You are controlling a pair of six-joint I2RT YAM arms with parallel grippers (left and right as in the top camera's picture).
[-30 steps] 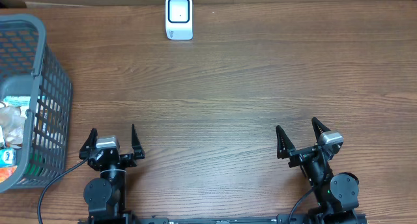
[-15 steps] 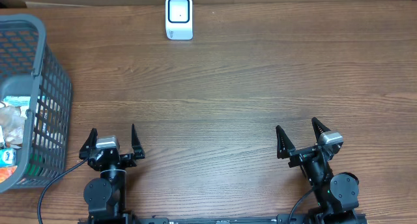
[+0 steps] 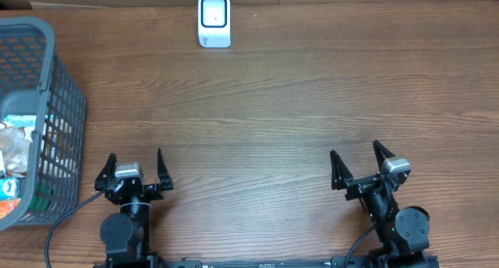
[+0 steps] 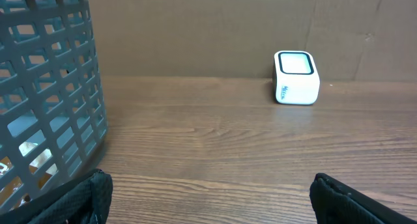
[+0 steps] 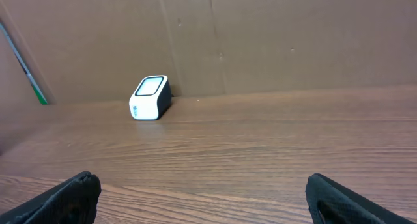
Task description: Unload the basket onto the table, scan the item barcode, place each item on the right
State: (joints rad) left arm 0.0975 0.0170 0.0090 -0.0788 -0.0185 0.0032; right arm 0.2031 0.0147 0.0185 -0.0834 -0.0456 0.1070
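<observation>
Layout of the wooden counter (image 3: 273,104) seen from overhead: the white barcode scanner (image 3: 214,21) stands at the far edge, and the grey mesh basket (image 3: 66,112) at the left edge holds the packaged items (image 3: 14,147), which are too crumpled and hidden to identify. The left gripper (image 3: 136,156) and right gripper (image 3: 355,149) sit at the near edge, well apart from each other and from the scanner, each with jaws released, spread wide and grasping nothing. Both wrist views show the scanner before a brown cardboard wall (image 5: 260,35).
</observation>
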